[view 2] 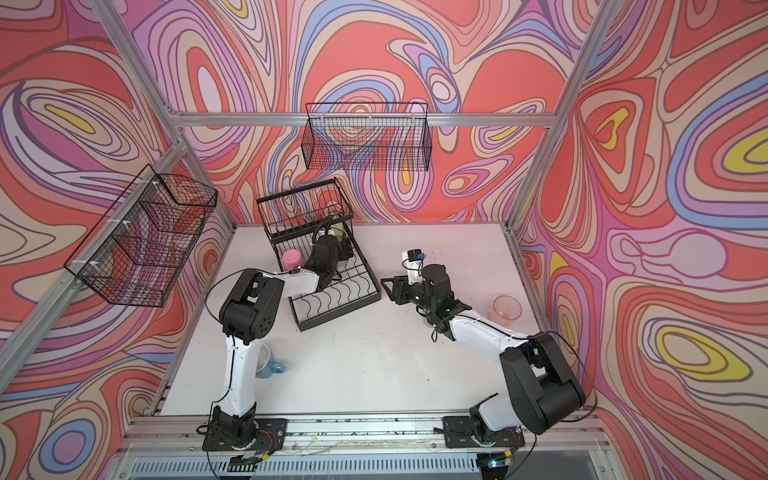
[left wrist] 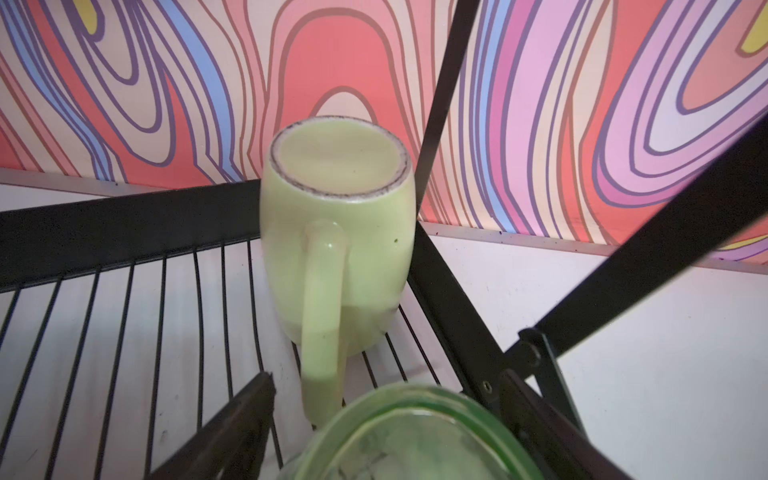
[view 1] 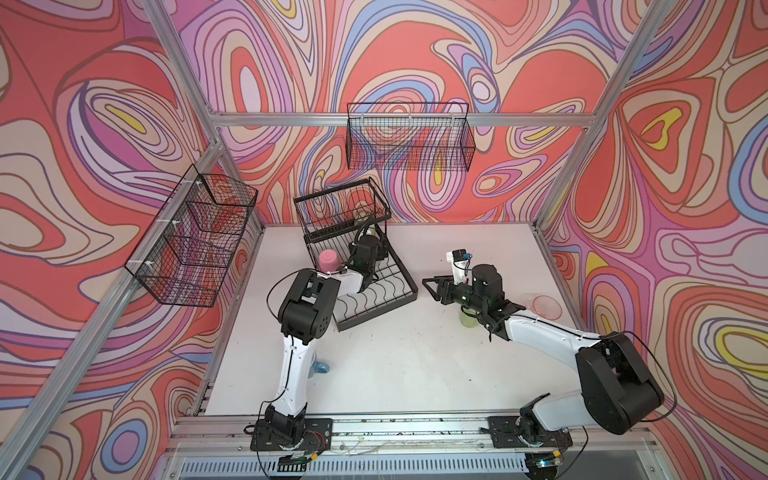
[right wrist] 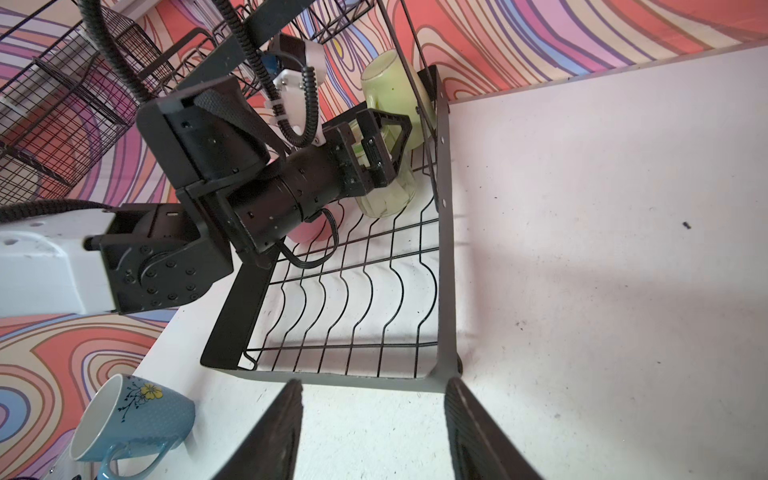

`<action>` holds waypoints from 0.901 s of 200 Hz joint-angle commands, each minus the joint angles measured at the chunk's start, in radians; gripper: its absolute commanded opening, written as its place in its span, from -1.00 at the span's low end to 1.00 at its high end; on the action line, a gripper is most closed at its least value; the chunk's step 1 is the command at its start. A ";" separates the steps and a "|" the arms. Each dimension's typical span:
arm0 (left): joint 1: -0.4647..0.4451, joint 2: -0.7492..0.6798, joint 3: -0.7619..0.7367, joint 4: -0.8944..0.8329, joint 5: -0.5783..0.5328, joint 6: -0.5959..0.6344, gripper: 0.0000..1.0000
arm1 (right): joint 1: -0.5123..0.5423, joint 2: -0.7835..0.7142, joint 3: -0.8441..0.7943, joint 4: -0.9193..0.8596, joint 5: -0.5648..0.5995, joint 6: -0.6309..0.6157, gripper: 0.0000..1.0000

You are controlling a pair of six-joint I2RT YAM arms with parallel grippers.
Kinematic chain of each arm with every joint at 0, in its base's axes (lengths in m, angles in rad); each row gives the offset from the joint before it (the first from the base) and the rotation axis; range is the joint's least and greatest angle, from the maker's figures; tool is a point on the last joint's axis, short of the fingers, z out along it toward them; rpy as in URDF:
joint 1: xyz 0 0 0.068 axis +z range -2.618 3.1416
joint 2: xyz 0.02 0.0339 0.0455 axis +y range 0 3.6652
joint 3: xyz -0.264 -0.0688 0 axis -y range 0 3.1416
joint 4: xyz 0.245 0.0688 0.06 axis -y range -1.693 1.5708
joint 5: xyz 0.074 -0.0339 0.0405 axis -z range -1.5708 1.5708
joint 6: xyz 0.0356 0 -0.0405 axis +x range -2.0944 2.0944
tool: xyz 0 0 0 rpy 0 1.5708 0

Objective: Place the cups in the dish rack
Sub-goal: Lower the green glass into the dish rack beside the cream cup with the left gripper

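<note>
Yellow-green mug [left wrist: 336, 232], black rack [left wrist: 124, 228]

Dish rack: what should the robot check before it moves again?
1. Clear green tumbler resting on the dish rack lower tray: ok, beside the yellow-green mug.
2. Left gripper clear of that tumbler: cannot tell; it straddles the glass.
3. Right gripper open and empty: ok.
4. Free room in the rack: ok, the front wavy dividers are bare.
5. All cups loaded: not ok; blue mug, clear pink tumbler and second green tumbler sit on the table.
</note>
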 commanded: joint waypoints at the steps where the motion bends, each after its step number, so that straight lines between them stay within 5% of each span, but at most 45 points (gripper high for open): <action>1: 0.004 -0.011 0.021 -0.072 0.013 -0.019 0.74 | -0.003 0.010 -0.003 0.000 -0.008 0.001 0.14; 75: 0.002 -0.016 0.009 -0.081 0.042 -0.088 0.74 | -0.002 0.002 0.002 -0.010 -0.008 0.000 0.14; 128: 0.000 -0.028 -0.035 -0.003 0.037 -0.150 0.38 | -0.002 -0.007 0.000 -0.016 -0.002 -0.001 0.14; 180: -0.013 -0.024 -0.057 0.057 0.020 -0.162 0.34 | -0.002 -0.007 -0.003 -0.014 -0.001 0.001 0.14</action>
